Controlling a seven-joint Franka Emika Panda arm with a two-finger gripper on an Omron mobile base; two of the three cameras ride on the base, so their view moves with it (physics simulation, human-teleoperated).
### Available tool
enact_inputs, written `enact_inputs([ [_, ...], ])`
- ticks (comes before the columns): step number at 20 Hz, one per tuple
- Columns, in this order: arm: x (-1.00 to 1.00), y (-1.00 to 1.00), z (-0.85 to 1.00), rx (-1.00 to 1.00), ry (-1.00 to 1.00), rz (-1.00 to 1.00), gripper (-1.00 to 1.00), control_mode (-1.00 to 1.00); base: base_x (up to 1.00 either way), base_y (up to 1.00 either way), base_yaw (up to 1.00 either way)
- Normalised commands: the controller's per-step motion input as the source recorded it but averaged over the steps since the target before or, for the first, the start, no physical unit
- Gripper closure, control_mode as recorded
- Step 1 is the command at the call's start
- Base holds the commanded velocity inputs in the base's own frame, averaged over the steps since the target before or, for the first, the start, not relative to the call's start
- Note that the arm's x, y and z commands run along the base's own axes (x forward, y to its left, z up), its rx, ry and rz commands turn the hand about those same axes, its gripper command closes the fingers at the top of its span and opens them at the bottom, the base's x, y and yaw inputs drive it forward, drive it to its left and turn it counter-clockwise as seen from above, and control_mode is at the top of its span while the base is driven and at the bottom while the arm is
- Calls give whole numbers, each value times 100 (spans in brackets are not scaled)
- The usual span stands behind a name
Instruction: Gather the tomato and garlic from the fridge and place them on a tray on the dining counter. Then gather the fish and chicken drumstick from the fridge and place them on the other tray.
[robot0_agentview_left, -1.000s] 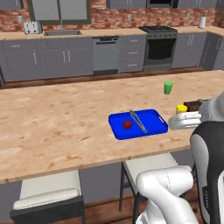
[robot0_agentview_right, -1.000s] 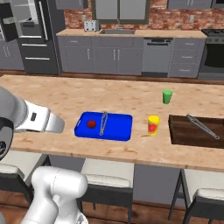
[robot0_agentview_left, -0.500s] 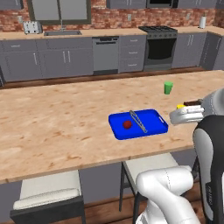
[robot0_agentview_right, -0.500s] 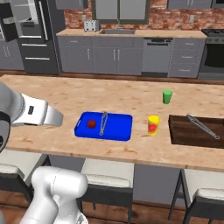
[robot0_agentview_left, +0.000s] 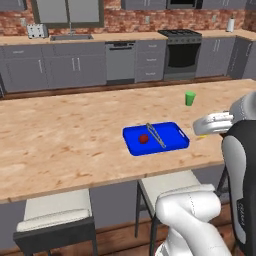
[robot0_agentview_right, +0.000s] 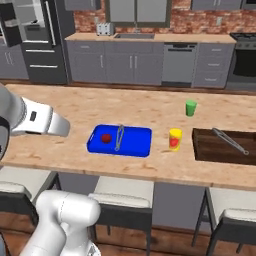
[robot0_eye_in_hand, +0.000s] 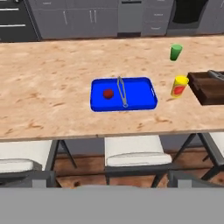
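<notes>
Landmark for all positions: the blue tray.

Worktop (robot0_agentview_right: 75, 107): long wooden dining counter, carrying every item listed below.

Fridge (robot0_agentview_right: 35, 37): across the kitchen, far behind the blue tray and to its left in the right base view; it appears to stand open, its contents not discernible.

Dark wooden tray (robot0_agentview_right: 222, 146): well right of the blue tray, holding a pair of metal tongs only. No fish or drumstick on it.

Blue tray (robot0_agentview_right: 120, 140): near the front edge of the worktop.

Second tongs (robot0_eye_in_hand: 122, 92): lying across the blue tray's middle.

Yellow bottle (robot0_agentview_right: 175, 139): just right of the blue tray.

Green cup (robot0_agentview_right: 191, 108): behind and right of it.

Tomato (robot0_agentview_right: 106, 138): resting on the blue tray's left half.

Jaws: fully apart, nothing between them.

Assessment: one item of four delivered. Garlic, fish and drumstick outstanding.
</notes>
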Motion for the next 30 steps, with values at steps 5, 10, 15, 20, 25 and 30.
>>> enact_inputs([
  [5,0,0,0,0,0,0,-100,100,-100,20,0],
  [10,0,0,0,0,0,0,-100,100,-60,98,0],
  [15,0,0,0,0,0,0,-100,100,-31,100,0],
  [20,0,0,0,0,0,0,-100,100,-9,100,0],
  [25,0,0,0,0,0,0,-100,100,0,100,0],
  [30,0,0,0,0,0,0,-100,100,0,100,0],
])
